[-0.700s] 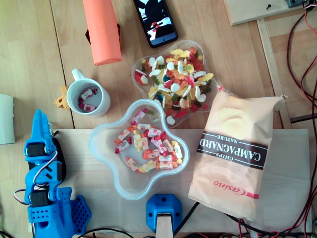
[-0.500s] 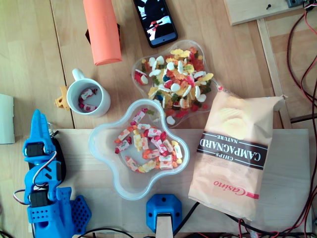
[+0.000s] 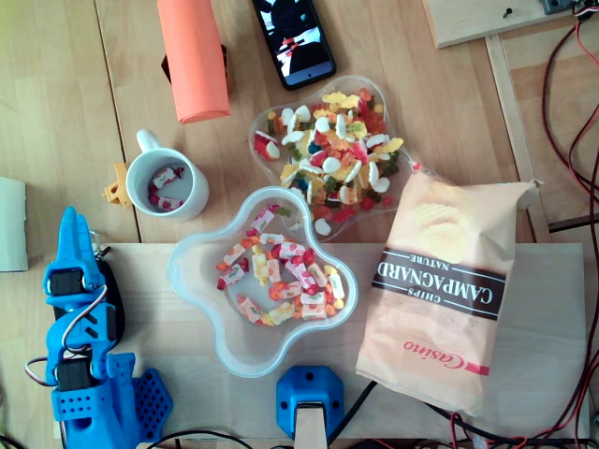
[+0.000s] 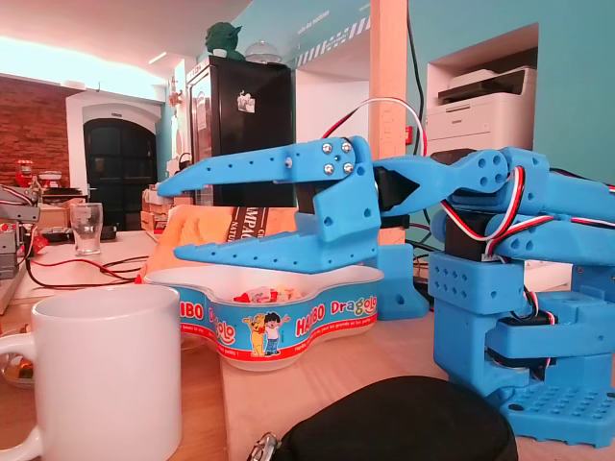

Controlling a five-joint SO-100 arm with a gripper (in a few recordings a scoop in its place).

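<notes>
My blue plastic two-finger gripper [image 3: 74, 229] is held well above the table's left edge in the overhead view, pointing toward 12 o'clock. In the fixed view my gripper [image 4: 171, 221] stands partly open, fingers a little apart, clasping nothing.

Nearest to me, at about 2 o'clock in the overhead view, is the white ceramic mug [image 3: 168, 184] with a few wrapped candies in it, close by but not touching. At 4 o'clock sits the clear lobed plastic bowl of wrapped candies [image 3: 192, 281]. A second clear lobed bowl of mixed gummies [image 3: 367, 91] lies at that bowl's 1 o'clock, their rims just meeting. The beige paper bag of crisps [image 3: 449, 290] lies at its 3 o'clock.
</notes>
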